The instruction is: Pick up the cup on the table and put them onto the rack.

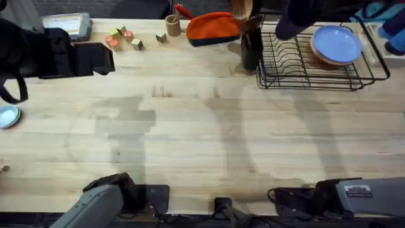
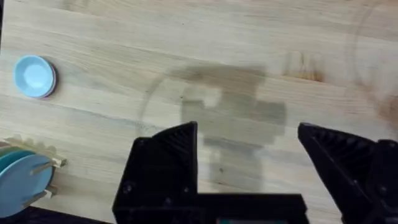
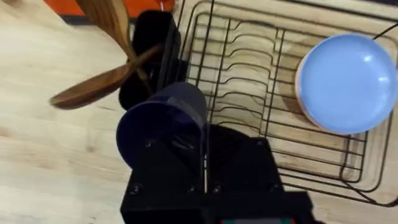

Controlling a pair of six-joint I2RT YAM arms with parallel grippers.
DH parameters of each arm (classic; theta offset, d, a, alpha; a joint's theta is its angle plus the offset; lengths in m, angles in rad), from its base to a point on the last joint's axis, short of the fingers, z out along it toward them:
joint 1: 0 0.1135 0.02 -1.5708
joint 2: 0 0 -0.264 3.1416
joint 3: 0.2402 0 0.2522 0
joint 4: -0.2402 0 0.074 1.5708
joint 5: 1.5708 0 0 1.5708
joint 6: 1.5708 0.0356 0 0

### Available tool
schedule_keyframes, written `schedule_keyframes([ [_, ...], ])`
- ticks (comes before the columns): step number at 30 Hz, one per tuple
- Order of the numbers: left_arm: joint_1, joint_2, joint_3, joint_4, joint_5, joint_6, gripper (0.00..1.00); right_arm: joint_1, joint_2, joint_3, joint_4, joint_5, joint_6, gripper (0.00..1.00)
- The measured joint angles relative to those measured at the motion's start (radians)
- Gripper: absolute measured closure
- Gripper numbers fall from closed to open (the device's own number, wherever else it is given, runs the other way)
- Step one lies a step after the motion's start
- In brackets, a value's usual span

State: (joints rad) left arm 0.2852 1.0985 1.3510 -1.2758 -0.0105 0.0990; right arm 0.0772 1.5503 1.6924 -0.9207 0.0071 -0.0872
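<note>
My right gripper (image 3: pixel 202 146) is shut on the wall of the dark navy cup (image 3: pixel 163 124), which is tipped on its side in the air. It hangs over the left part of the black wire rack (image 3: pixel 249 56), just to the right of the black utensil holder (image 3: pixel 149 50). From overhead, the right arm and the cup (image 1: pixel 292 25) show as a dark blur over the rack (image 1: pixel 297 69), which holds a pale blue plate (image 1: pixel 335 43). My left gripper (image 2: pixel 249 155) is open with nothing in it, high above the wooden table (image 2: pixel 249 56). Overhead, the left gripper (image 1: pixel 95 60) is at the far left.
The black holder with wooden utensils (image 1: pixel 251 44) stands against the rack's left side. An orange pouch (image 1: pixel 212 28), a tan wooden cup (image 1: pixel 172 25) and small blocks (image 1: pixel 126 37) line the far edge. A small pale blue dish (image 1: pixel 7 116) lies at the left edge.
</note>
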Motion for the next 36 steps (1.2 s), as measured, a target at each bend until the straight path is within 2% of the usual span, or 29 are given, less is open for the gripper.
schedule_keyframes([
  [2,0.000,0.000,0.000,0.000,0.000,0.000,0.008,0.000,0.061,0.000,0.000,0.000,-0.004,0.970],
  [19,0.000,0.000,0.000,0.001,0.000,0.000,0.007,-0.004,0.286,0.000,0.009,0.000,-0.011,0.971],
  [28,0.000,0.000,0.000,0.001,0.000,0.000,0.007,-0.011,0.360,0.000,0.008,0.001,-0.011,0.971],
  [36,0.000,0.000,0.000,0.001,0.000,0.000,0.007,-0.012,0.364,0.007,-0.037,0.000,-0.011,0.971],
])
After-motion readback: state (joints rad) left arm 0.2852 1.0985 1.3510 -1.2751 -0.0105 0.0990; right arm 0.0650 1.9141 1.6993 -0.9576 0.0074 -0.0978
